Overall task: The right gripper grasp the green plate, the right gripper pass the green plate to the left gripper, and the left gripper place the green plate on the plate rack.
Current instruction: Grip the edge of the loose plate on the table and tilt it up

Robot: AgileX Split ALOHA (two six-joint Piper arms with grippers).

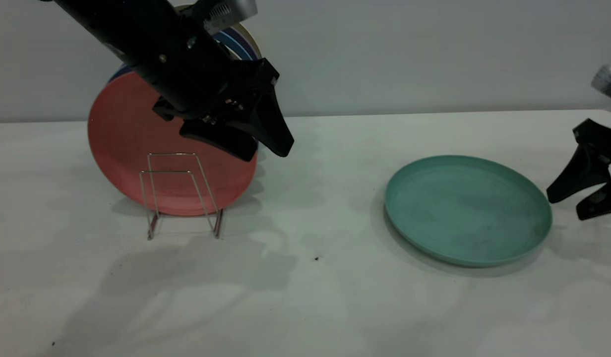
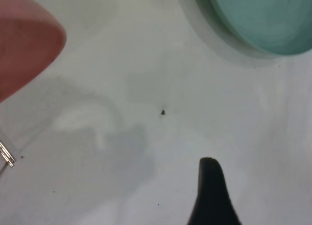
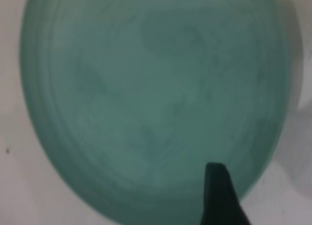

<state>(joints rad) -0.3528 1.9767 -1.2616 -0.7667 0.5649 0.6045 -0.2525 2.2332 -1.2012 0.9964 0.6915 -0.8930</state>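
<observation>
The green plate [image 1: 466, 208] lies flat on the white table, right of centre; it also shows in the left wrist view [image 2: 263, 20] and fills the right wrist view [image 3: 156, 103]. My right gripper [image 1: 566, 207] is open and empty, just beyond the plate's right rim and slightly above the table. One of its fingers [image 3: 219, 196] shows over the plate's near rim. My left gripper [image 1: 268, 151] hangs open and empty in front of the plates on the plate rack [image 1: 179, 193], well left of the green plate. One of its fingers [image 2: 212, 196] shows above bare table.
A salmon-pink plate [image 1: 132, 144] stands upright in the wire rack, with dark blue plates [image 1: 236, 47] behind it. The pink plate [image 2: 24, 49] and a bit of rack wire [image 2: 7, 157] show in the left wrist view. A small dark speck [image 1: 316, 258] lies on the table.
</observation>
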